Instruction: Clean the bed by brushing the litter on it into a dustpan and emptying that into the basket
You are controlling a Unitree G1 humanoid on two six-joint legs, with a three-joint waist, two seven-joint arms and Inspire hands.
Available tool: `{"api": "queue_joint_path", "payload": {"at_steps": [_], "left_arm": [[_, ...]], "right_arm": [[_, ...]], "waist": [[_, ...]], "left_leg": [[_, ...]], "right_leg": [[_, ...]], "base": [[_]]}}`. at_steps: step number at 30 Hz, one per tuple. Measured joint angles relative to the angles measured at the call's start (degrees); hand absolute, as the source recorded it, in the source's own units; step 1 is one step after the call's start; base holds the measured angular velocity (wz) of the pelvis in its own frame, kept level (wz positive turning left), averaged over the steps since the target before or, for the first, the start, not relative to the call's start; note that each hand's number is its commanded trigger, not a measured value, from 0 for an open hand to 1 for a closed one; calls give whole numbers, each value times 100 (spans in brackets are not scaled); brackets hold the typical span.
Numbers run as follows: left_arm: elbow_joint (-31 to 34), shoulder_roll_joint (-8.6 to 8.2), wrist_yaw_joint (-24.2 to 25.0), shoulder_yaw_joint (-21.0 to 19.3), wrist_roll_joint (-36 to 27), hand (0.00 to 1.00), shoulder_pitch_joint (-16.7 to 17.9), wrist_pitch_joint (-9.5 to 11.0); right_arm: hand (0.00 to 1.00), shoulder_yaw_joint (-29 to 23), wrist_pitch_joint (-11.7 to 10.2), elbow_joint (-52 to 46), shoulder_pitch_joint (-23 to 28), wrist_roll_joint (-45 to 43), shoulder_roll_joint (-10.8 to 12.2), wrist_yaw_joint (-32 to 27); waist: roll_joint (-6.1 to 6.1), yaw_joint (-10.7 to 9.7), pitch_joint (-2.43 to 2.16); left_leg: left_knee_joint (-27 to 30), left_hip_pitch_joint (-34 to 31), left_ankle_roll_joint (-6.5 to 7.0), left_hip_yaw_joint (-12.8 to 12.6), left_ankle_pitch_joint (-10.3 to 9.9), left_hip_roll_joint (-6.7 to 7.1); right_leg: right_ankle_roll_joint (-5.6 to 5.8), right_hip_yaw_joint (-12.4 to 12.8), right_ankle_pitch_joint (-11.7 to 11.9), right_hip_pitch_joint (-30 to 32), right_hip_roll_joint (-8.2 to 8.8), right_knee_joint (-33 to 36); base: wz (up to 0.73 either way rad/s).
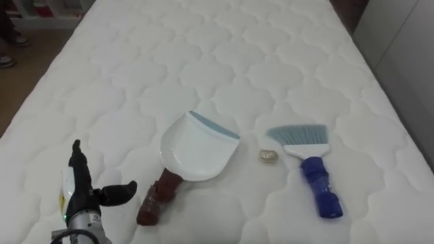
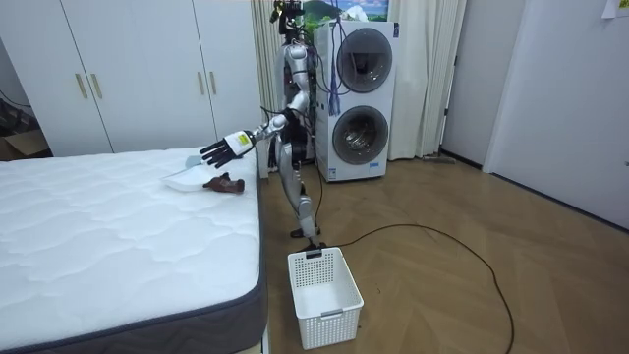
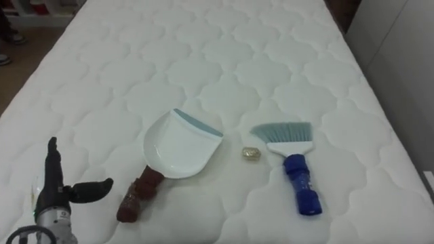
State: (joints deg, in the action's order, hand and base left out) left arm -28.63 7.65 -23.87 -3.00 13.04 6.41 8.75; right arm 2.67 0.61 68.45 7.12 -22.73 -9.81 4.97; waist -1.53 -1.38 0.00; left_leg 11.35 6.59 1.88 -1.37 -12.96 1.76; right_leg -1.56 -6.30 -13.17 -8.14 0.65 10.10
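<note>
Bright, even indoor light, faint soft shadows beneath dustpan [image 1: 196, 149] and brush [image 1: 309, 163]

No readable text or numbers.
The small blue sticker [image 2: 374, 168] low on the front of the lower washing machine [image 2: 366, 138] is too small to make out any letters on it.

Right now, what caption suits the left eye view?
Open left robot hand beside a dustpan, small scrap and brush on a white mattress.
</note>
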Motion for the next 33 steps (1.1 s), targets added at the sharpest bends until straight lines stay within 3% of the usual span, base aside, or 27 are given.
{"api": "queue_joint_path", "payload": {"at_steps": [5, 10, 16, 19, 22, 33], "left_arm": [[-18, -5, 258, 111, -19, 0, -5, -139], [-34, -8, 347, 578, -447, 0, -5, -343], [-89, 2, 529, 972, -460, 0, -74, -466], [-94, -2, 694, 1030, -446, 0, -113, -483], [-303, 2, 733, 1028, -436, 0, -300, -492], [-560, 25, 790, 1104, -330, 0, -402, -492]], "right_arm": [[0, 55, 242, 167, 108, 10, 20, -5], [0, 286, 437, 260, 77, 80, 41, 11], [0, 300, 449, 257, -63, -12, 19, 16], [0, 307, 447, 201, -142, -12, 20, 18], [0, 301, 444, 187, -164, -11, 20, 19], [0, 402, 385, 124, -161, 3, 22, -59]], "waist": [[26, -15, 12], [73, -96, 11], [173, -227, 5], [193, -323, 29], [187, -331, 54], [103, -346, 91]], "left_leg": [[-2, -5, 0, -1, 0, -11], [-6, -114, 1, -7, 0, -13], [61, -304, 1, -32, 1, -22], [129, -410, 1, -31, 1, -23], [152, -512, 2, -44, 2, -24], [235, -813, 18, -113, 11, -20]], "right_leg": [[1, 1, 0, 39, 13, 56], [4, -29, 2, 146, 13, 75], [-4, 6, 7, 339, 24, 207], [-5, 4, 6, 443, 23, 258], [-6, 11, 5, 573, 25, 319], [-5, 16, 3, 923, 32, 477]], "base": [[-2], [2], [-1], [-1], [-2], [-3]]}}
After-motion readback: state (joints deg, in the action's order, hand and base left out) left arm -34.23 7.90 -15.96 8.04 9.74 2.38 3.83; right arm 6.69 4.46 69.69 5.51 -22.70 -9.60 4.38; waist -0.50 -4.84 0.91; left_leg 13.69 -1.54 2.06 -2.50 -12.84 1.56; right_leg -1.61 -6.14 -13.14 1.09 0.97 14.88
